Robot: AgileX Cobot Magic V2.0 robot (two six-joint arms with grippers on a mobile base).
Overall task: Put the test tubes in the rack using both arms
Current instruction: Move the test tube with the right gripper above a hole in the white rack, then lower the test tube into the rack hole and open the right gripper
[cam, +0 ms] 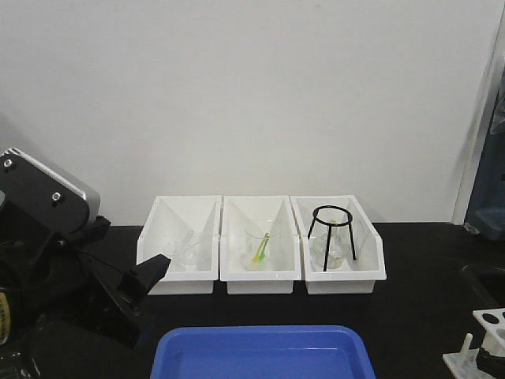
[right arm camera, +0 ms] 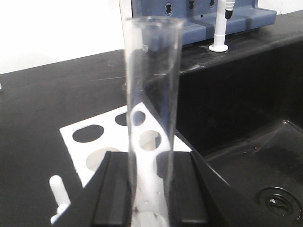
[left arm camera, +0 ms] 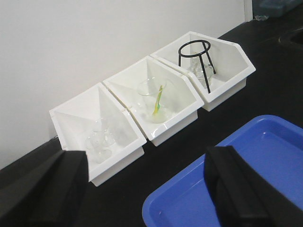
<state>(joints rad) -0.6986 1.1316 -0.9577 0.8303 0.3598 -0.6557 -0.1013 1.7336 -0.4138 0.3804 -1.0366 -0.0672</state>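
A: What do we see in our right gripper (right arm camera: 147,189)?

B: We see its two black fingers (right arm camera: 113,198) pinching one test tube (right arm camera: 151,94). The tube stands straight up, open rim on top. It is just above the white rack (right arm camera: 102,151), which sits on the black table (right arm camera: 42,109) beside a dark sink (right arm camera: 246,142).

A: And our left gripper (left arm camera: 147,189)?

B: Its fingers (left arm camera: 246,189) are spread wide apart, and we hold nothing there. It hangs over the table near the blue tray (left arm camera: 274,156).

A: Where is the other glassware?

B: We see clear glass lying in the left white bin (cam: 180,245). We think those are flasks or beakers (left arm camera: 99,142), but the glass is hard to make out. The middle bin (cam: 260,245) holds a beaker (left arm camera: 151,92) with a green-yellow stick (left arm camera: 158,101). The right bin (cam: 339,245) holds a black ring stand (cam: 333,233).

A: In the front view?

B: We see just a corner of the rack at the bottom right.
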